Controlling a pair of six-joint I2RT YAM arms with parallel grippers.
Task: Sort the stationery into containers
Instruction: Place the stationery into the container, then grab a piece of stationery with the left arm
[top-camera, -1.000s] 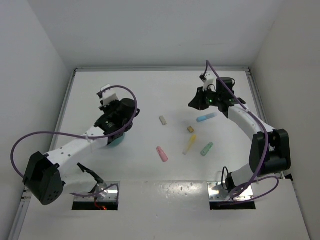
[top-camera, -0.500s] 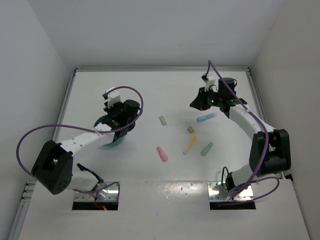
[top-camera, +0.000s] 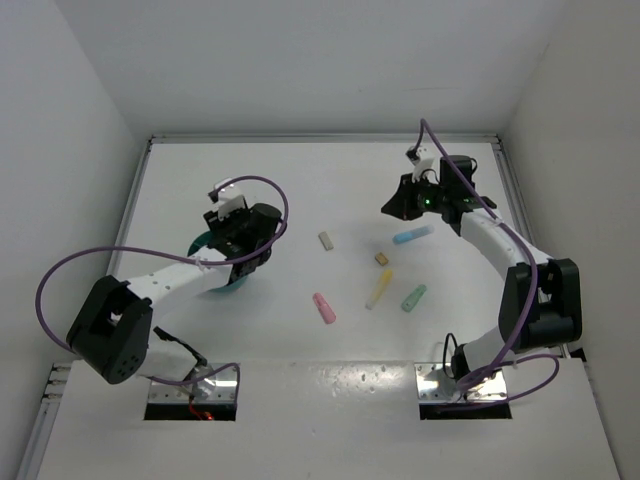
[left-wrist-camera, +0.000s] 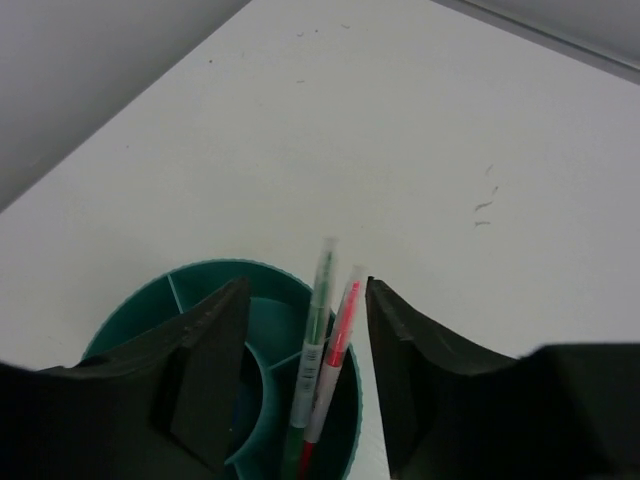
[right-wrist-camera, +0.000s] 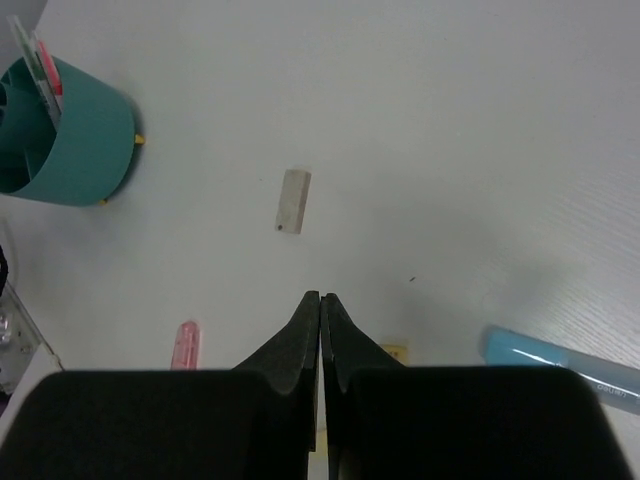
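Observation:
A round dark-teal cup (left-wrist-camera: 190, 295) with inner dividers holds a thin green pen (left-wrist-camera: 318, 315) and a thin pink pen (left-wrist-camera: 343, 322), both leaning upright. My left gripper (left-wrist-camera: 305, 287) hangs open over the cup with the two pens loose between its jaws. From above, the left gripper (top-camera: 234, 258) covers most of the cup (top-camera: 202, 243). My right gripper (right-wrist-camera: 320, 297) is shut and empty above the table, at the back right (top-camera: 392, 207). On the table lie a pink marker (top-camera: 324, 307), yellow marker (top-camera: 380, 288), green marker (top-camera: 414, 298) and blue marker (top-camera: 412, 236).
A pale eraser (top-camera: 326, 241) and a small yellow eraser (top-camera: 381, 258) lie mid-table. In the right wrist view I see the cup (right-wrist-camera: 75, 140) far left, the pale eraser (right-wrist-camera: 293, 200), the pink marker (right-wrist-camera: 186, 345) and the blue marker (right-wrist-camera: 560, 365). White walls enclose the table.
My left gripper's jaws have opened over the cup, leaving the pens standing in it, and its arm has swung slightly. The right arm has barely moved.

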